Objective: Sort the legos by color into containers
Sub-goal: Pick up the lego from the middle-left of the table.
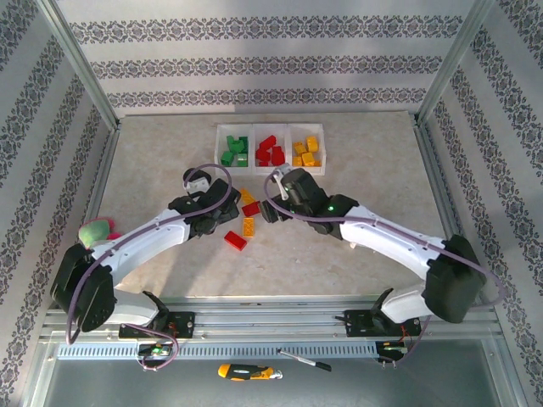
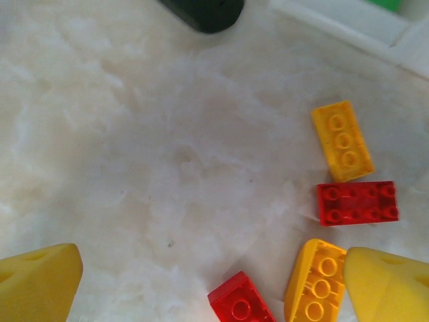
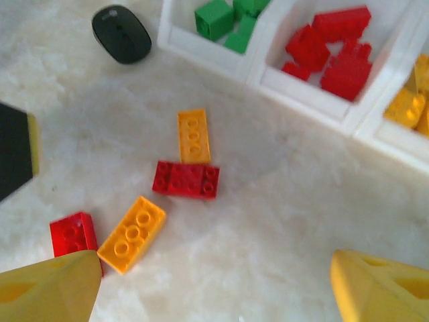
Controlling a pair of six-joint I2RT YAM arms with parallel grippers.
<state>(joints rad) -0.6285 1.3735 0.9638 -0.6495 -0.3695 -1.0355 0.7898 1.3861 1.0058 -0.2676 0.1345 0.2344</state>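
Your left gripper (image 2: 211, 278) has its two yellow fingers wide apart, and nothing is in it. Your right gripper (image 3: 214, 278) is wide apart too, with nothing in it. Both hang over the middle of the table (image 1: 382, 170). Four loose legos (image 1: 249, 226) lie there between them. An orange brick (image 3: 194, 136) lies flat, and a red brick (image 3: 186, 180) lies right by its end. A second orange brick (image 3: 132, 234) lies closer to the near edge, and a small red brick (image 3: 74, 235) is just beside it. The white tray (image 1: 253, 129) sits in the middle of the far edge of the table. Its left box holds green legos (image 1: 235, 150), its middle box holds red legos (image 1: 270, 150), and its right box holds orange legos (image 1: 306, 152). A black mouse (image 3: 121, 33) lies near the green box. A plush toy (image 1: 96, 229) sits by the left edge of the table.
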